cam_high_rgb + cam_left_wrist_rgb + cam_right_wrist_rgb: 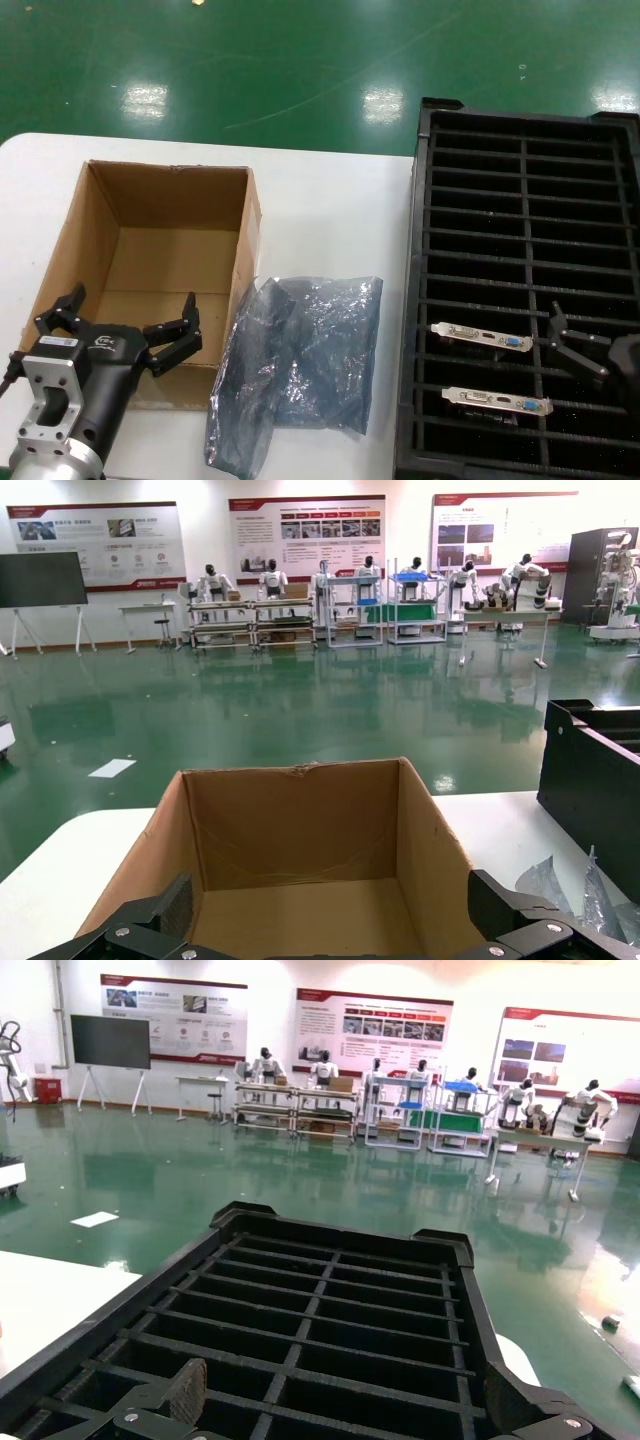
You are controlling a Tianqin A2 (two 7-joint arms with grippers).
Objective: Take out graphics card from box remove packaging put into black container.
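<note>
On tabletop (330, 200), head view: cardboard box (150, 270) looked empty; crumpled anti-static bag (295, 370) lay beside it; two graphics cards (480, 337) already slotted in black container (525, 290). Left gripper (125, 318) hovered at box's near edge, jaws apart; right gripper (572, 345) over container, jaws apart.
Left wrist view: box interior bare.
Right wrist view: far slots unfilled.
Judged: task apparently complete.

A white worktop (330, 190) is seen carrying the open brown box (150, 270), the crumpled packaging (295, 365) just beside it, and the black container (425, 300) alongside.
</note>
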